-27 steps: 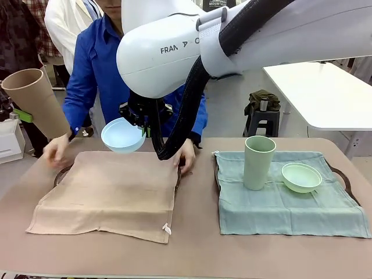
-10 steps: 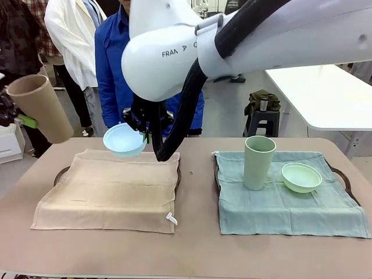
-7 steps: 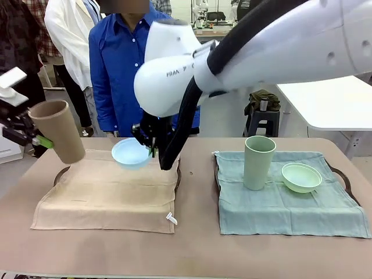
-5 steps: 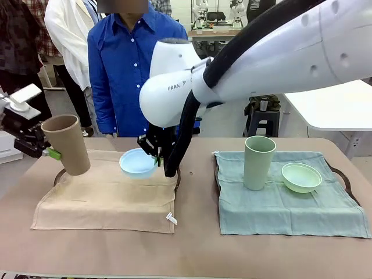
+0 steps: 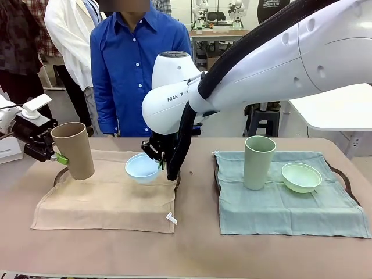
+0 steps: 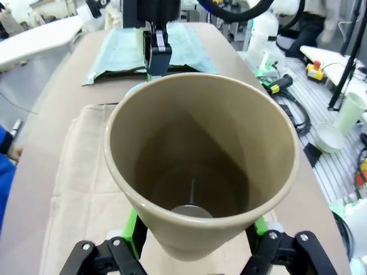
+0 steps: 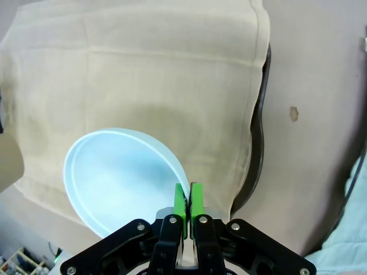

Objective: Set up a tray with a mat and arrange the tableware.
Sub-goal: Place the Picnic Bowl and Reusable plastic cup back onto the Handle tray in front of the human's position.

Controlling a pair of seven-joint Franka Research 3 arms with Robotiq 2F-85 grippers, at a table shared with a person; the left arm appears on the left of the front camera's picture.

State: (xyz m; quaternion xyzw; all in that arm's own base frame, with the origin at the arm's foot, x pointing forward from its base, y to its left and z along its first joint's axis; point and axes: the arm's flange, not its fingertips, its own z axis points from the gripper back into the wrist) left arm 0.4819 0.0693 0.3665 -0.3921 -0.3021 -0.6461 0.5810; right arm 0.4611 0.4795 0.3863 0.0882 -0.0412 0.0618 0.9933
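A brown worktop (image 5: 192, 244) in a busy lab carries two cloth-covered trays. The left pincer (image 6: 195, 240) grips the tan cup (image 5: 73, 150) between its fingers, mouth up, long axis slightly tilted (over the tan mat (image 5: 104, 195)). The right pincer (image 7: 188, 201), pressed together, pinches the light blue bowl (image 7: 117, 175) by its rim, bowl tilted.

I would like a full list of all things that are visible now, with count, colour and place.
tan cup: 1, tan, in the left hand, over the beige mat
blue bowl: 1, light blue, in the right hand, over the beige mat
green cup: 1, pale green, upright on the green mat
green bowl: 1, pale green, on the green mat
beige mat: 1, left tray
green mat: 1, right tray
people: several, one in a blue shirt, far side
left hand: closed on the tan cup
right hand: shut on the blue bowl's rim
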